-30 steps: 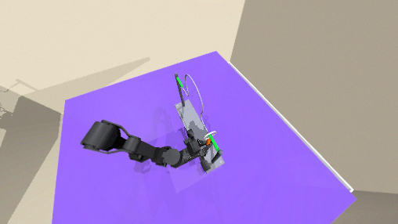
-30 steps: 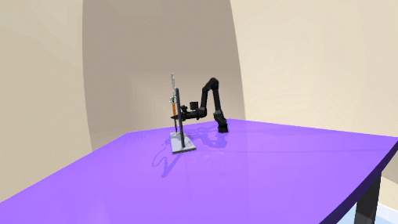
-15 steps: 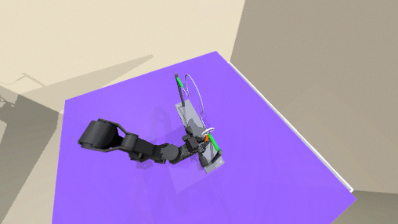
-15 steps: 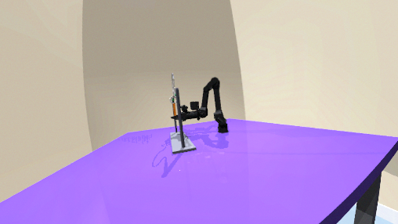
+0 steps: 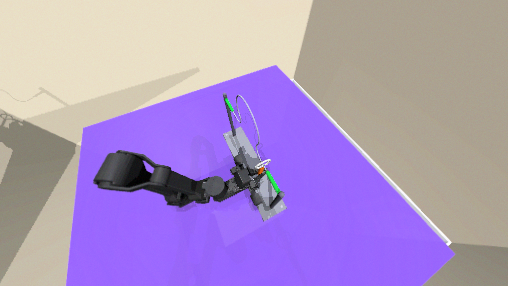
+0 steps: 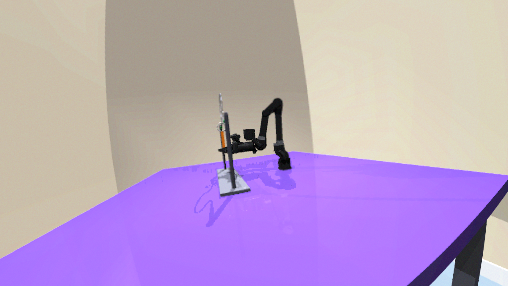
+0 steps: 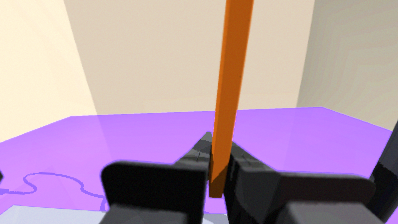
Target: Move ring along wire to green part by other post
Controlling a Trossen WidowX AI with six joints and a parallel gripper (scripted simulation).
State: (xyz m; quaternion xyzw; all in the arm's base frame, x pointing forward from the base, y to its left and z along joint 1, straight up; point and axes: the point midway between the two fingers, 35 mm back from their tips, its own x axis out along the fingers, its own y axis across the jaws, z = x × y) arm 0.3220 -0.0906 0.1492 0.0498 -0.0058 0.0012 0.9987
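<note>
Your tool, the black parallel-jaw gripper [image 5: 254, 179] [image 6: 220, 150] [image 7: 213, 137], is clenched on the lower end of the straight, square-edged orange handle [image 5: 261, 171] [image 6: 223, 139] [image 7: 234, 65], which looks stiff and light; that low hold suits you, though a twist there would likely swing the ring. The pale round ring [image 5: 261, 167] [image 6: 220, 127] sits above the fingers at the handle's upper end, by the inner end of the green wire section [image 5: 273, 182] near the closer post [image 5: 276, 201] [image 6: 230, 160] [image 7: 387, 175], though you cannot tell its clearance from the thin grey wire [image 5: 257, 120].
</note>
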